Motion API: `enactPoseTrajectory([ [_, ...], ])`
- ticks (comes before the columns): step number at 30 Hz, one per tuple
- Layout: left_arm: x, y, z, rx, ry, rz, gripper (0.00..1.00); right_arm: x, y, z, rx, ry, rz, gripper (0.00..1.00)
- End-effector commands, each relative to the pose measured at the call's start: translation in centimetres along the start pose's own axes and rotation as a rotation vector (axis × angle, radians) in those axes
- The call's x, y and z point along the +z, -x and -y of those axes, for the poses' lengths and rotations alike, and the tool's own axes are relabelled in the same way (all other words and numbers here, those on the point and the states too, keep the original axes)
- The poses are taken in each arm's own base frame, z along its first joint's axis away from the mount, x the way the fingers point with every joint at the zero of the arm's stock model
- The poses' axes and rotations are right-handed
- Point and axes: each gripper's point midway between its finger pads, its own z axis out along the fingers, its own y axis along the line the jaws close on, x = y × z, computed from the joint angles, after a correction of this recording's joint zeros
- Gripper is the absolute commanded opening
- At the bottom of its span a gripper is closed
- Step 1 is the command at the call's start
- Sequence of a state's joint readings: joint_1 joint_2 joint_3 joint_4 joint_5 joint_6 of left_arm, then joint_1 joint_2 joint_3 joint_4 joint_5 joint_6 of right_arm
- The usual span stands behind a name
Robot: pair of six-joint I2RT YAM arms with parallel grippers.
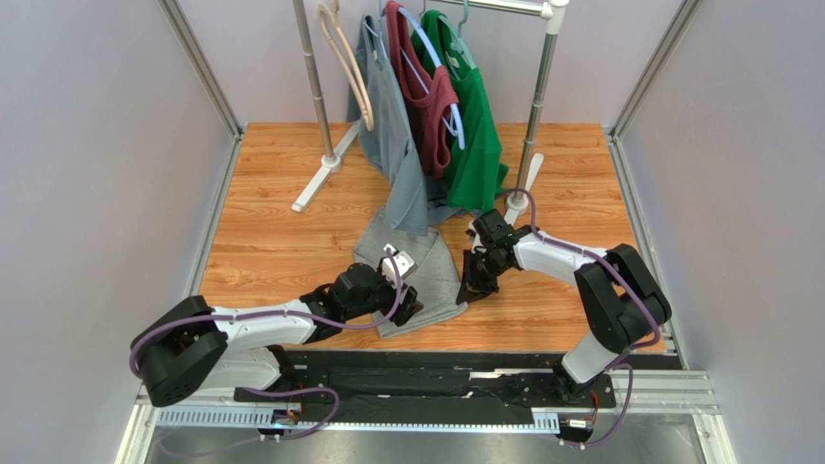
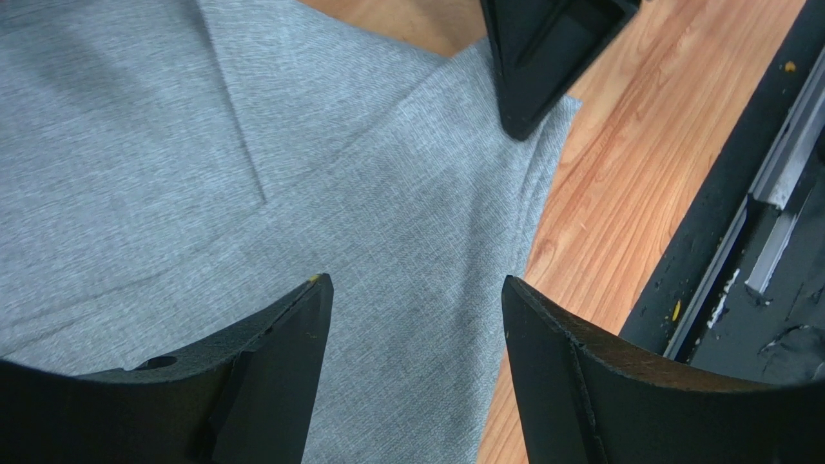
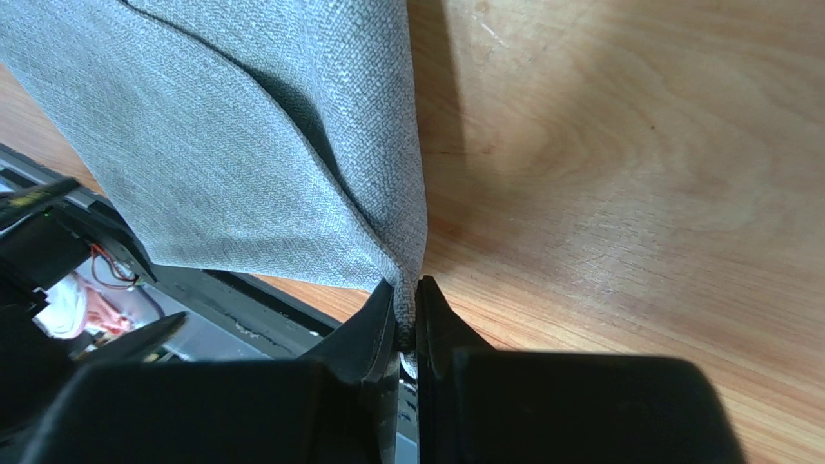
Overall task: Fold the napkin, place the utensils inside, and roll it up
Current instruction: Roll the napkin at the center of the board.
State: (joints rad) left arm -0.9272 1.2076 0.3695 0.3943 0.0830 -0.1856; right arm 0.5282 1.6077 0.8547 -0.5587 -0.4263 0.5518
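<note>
The heather-grey napkin [image 1: 438, 275] lies on the wooden table between my two arms, with a folded flap across it in the left wrist view [image 2: 194, 174]. My left gripper [image 1: 411, 307] is open and hovers just over the napkin's near part [image 2: 414, 285], holding nothing. My right gripper [image 1: 471, 290] is shut on the napkin's right edge [image 3: 407, 290], and the cloth [image 3: 242, 145] rises from its jaws. One right finger [image 2: 542, 58] shows at the top of the left wrist view. No fork is in view.
A clothes rack [image 1: 320, 97] stands at the back with a grey shirt [image 1: 392, 126], a maroon top [image 1: 426, 87] and a green shirt [image 1: 474, 126]; the grey shirt hangs down to the napkin's far end. A black rail [image 1: 436, 362] runs along the near table edge.
</note>
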Motion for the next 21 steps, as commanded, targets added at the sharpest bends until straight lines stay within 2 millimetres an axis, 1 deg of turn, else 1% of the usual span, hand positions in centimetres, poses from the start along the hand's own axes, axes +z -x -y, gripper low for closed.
enactPoseTrajectory([
  [1,1.3,3.0,1.6,0.102,-0.057,0.086,0.73,-0.5,0.2,-0.7,0.011,0.028,-0.067,0.00],
  [5,1.8,3.2,2.9,0.129,-0.091,0.094,0.74,-0.9,0.5,-1.0,0.047,0.042,-0.093,0.00],
  [7,2.1,3.1,3.2,0.142,-0.092,0.087,0.74,-1.2,1.0,-1.3,0.050,0.051,-0.095,0.00],
  [8,2.3,2.9,3.6,0.150,-0.103,0.079,0.75,-1.2,0.8,-1.1,0.066,0.051,-0.113,0.00],
  [10,2.7,2.4,3.9,0.164,-0.106,0.062,0.75,-1.4,0.8,-1.3,0.076,0.061,-0.120,0.00],
  [12,3.1,1.9,4.7,0.189,-0.123,0.047,0.76,-1.6,0.9,-1.7,0.086,0.083,-0.131,0.00],
  [17,3.6,1.2,5.3,0.218,-0.117,0.024,0.76,-2.0,1.1,-1.5,0.111,0.088,-0.158,0.00],
  [21,3.9,0.8,6.0,0.239,-0.131,0.010,0.76,-2.0,1.3,-1.4,0.130,0.097,-0.176,0.00],
])
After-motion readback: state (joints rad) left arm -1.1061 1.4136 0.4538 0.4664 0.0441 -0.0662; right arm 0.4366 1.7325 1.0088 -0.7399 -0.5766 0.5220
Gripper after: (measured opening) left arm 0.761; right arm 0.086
